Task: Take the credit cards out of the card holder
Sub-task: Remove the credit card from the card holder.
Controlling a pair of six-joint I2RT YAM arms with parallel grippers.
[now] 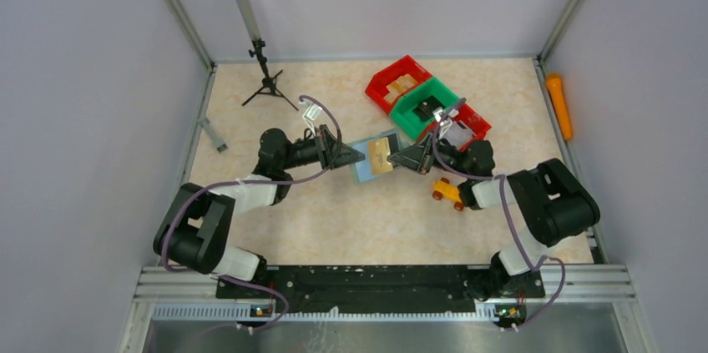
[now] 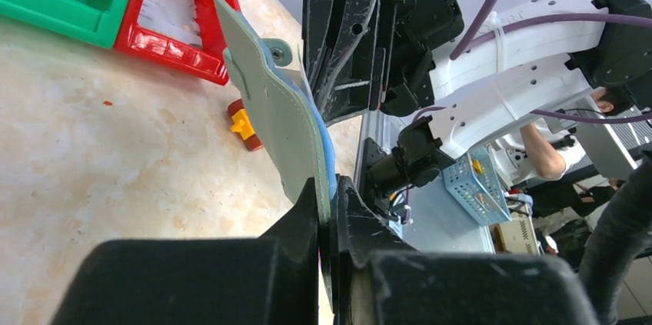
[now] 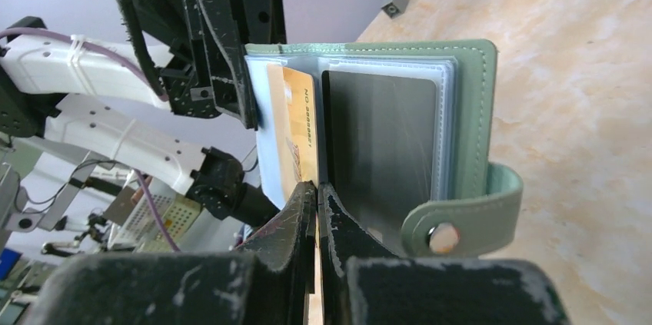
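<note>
Left gripper (image 1: 345, 155) holds card holder by its edge, right gripper (image 1: 395, 158) pinches orange card in it.

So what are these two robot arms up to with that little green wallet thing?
They are working on a card holder, which is held open between them above the table. The left pincer is clamped on one edge of it. The right pincer is closed at the edge of an orange card, apparently gripping it. The card is tucked inside the holder, not yet pulled out.
</note>
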